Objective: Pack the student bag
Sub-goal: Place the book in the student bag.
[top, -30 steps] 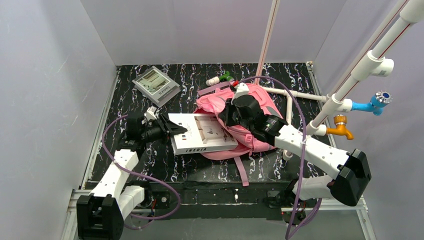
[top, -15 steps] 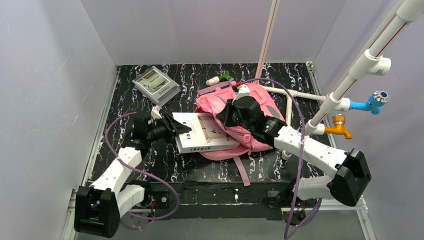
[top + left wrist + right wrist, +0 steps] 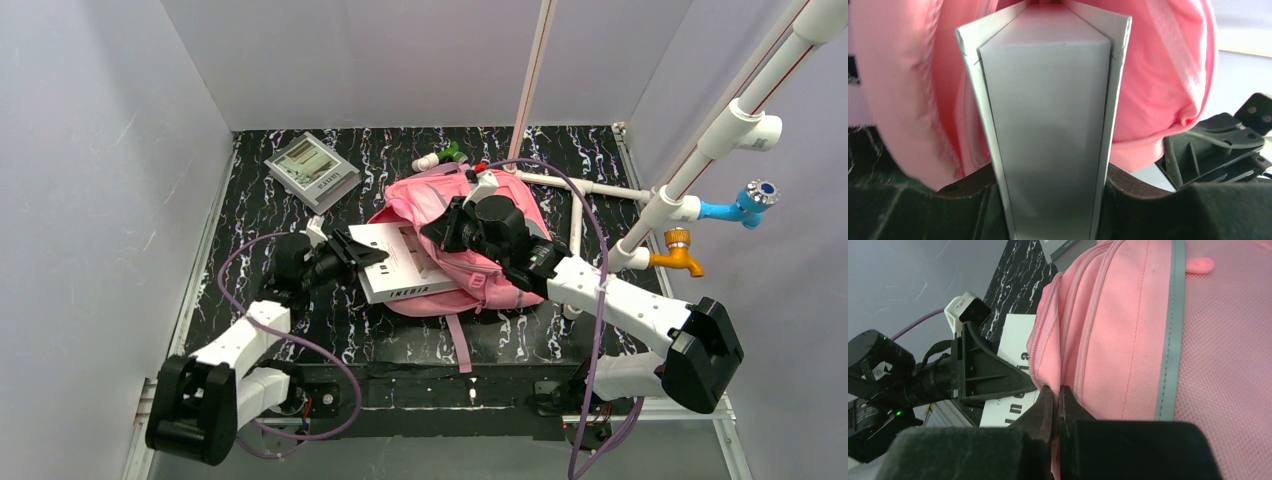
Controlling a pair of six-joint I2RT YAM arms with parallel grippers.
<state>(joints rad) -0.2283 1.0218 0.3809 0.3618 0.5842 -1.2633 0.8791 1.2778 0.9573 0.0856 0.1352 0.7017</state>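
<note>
The pink student bag (image 3: 480,255) lies mid-table, its opening facing left. My right gripper (image 3: 447,226) is shut on the edge of that opening (image 3: 1055,392) and holds the fabric up. A flat white box (image 3: 402,265) with dark lettering sits with its right end inside the opening. My left gripper (image 3: 352,256) is shut on the box's left end. In the left wrist view the box (image 3: 1048,125) runs from between my fingers (image 3: 1050,187) into pink fabric (image 3: 908,90) on both sides. The right wrist view shows the bag's grey stripe (image 3: 1168,340) and the box (image 3: 1013,407) below the lifted edge.
A second grey-and-white box (image 3: 312,172) lies at the back left. White and green small items (image 3: 440,157) sit behind the bag. White pipes (image 3: 580,200) run along the right, with a blue tap (image 3: 745,205) and an orange tap (image 3: 683,252). Walls close in three sides.
My left gripper has pushed the white box rightward, deeper into the bag. The bag's opening and lower strap have shifted left, with my right gripper still pinching the edge.
</note>
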